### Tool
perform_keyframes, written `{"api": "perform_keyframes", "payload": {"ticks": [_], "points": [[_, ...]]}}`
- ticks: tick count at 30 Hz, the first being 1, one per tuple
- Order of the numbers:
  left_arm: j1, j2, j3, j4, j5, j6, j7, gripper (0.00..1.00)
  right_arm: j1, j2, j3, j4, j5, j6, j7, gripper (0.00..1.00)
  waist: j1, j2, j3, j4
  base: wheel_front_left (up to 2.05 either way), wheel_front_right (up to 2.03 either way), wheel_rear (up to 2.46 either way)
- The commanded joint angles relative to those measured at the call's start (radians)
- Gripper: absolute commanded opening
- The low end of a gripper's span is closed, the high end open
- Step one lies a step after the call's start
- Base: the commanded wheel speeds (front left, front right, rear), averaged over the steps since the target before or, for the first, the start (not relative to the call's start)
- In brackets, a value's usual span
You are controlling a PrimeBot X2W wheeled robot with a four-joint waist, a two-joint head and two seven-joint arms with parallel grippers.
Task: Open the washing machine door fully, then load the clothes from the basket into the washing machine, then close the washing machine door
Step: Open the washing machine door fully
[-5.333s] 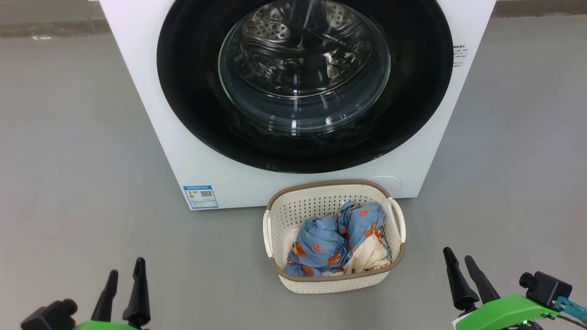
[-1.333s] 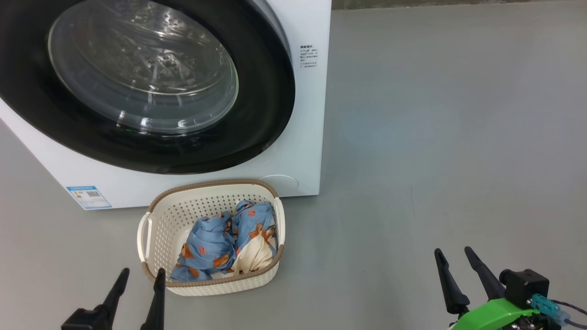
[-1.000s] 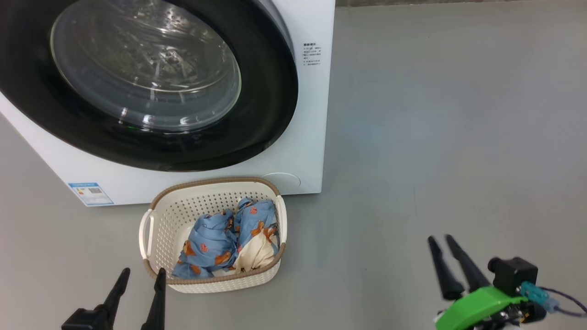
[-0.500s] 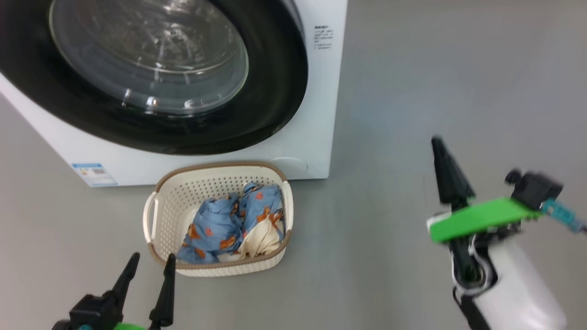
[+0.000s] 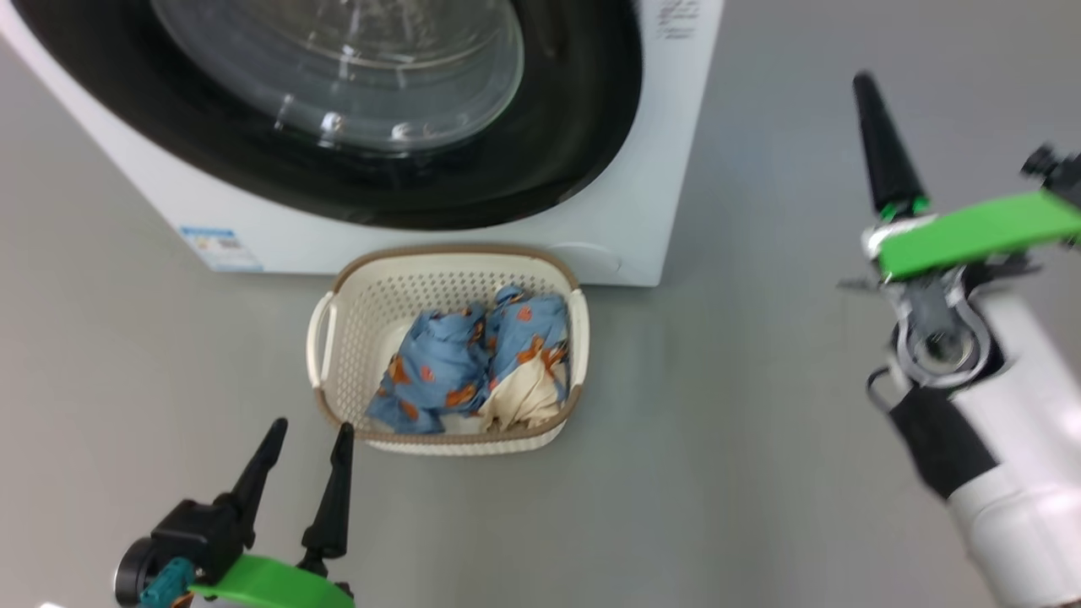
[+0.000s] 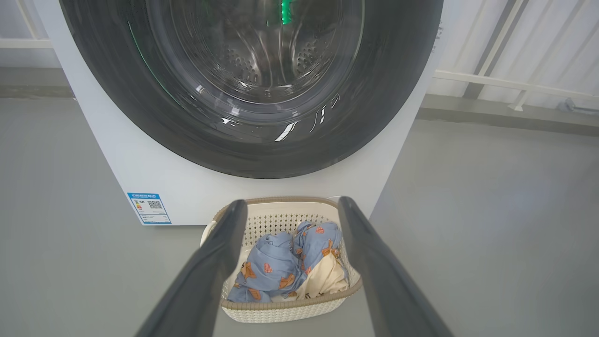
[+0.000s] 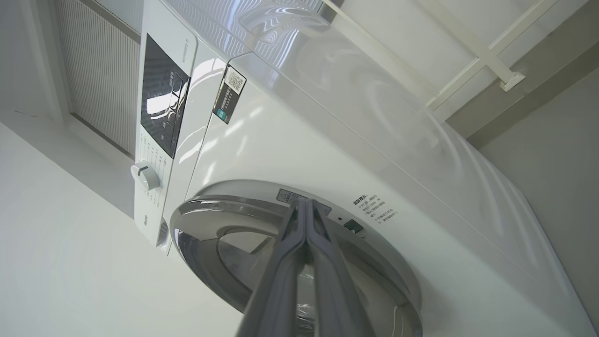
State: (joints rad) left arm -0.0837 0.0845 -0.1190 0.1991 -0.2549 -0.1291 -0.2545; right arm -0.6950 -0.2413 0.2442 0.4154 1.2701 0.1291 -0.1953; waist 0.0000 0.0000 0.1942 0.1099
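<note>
White washer slightly open, laundry waiting in the basket

Head view: the washing machine (image 5: 667, 169) stands on a grey floor (image 5: 760, 422). The washing machine door (image 5: 583, 110) stands slightly open at its front, a glossy black rim around clear glass. The basket (image 5: 372, 304) sits on the floor just in front of the machine, below the right part of the door. The clothes (image 5: 448, 371) lie bunched inside it, with the blue printed fabric across the middle and the cream piece at the near right. The left gripper (image 5: 311, 426) hangs at the lower left, near the basket's near left corner but apart from it. Its fingers are spread and empty. The right gripper (image 5: 866, 93) is up at the right over bare floor, well apart from the machine. Its fingers are pressed together with nothing between them.

Left wrist view: the two spread fingers frame the basket and the clothes. The slightly open door is above them, and a blue label (image 6: 149, 208) is at the machine's lower left corner.

Right wrist view: the closed fingers point at the door's silvery edge, and I cannot tell whether they touch it. A dark control panel (image 7: 161, 103) and a white dial (image 7: 145, 175) show on the machine's front.
</note>
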Motion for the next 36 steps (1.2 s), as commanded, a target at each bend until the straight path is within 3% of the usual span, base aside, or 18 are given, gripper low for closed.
{"api": "perform_keyframes", "payload": {"ticks": [1, 12, 23, 36], "points": [[-0.045, 0.013, 0.024, -0.031, -0.011, -0.002, -0.007, 1.0, -0.047, -0.02, 0.026, -0.03, 0.063, 0.002, 0.033, 0.0, 0.0, 0.0, 0.047, 0.044, 0.0, 0.0, 0.0], [-0.101, -0.001, -0.02, -0.042, -0.03, -0.002, -0.007, 1.0, -0.23, -0.104, -0.019, 0.032, 0.371, 0.002, 0.357, 0.0, 0.0, 0.0, 0.132, 0.108, 0.0, 0.0, 0.0], [-0.144, -0.007, -0.049, -0.062, -0.041, -0.002, -0.007, 1.0, -0.4, -0.132, -0.042, 0.11, 0.425, 0.002, 0.582, 0.0, 0.0, 0.0, 0.208, 0.142, 0.0, 0.0, 0.0], [-0.22, -0.018, -0.094, -0.103, -0.057, -0.002, -0.007, 1.0, -0.611, -0.139, -0.014, 0.228, 0.382, 0.002, 0.706, 0.0, 0.0, 0.0, 0.319, 0.204, 0.0, 0.0, 0.0]]}}
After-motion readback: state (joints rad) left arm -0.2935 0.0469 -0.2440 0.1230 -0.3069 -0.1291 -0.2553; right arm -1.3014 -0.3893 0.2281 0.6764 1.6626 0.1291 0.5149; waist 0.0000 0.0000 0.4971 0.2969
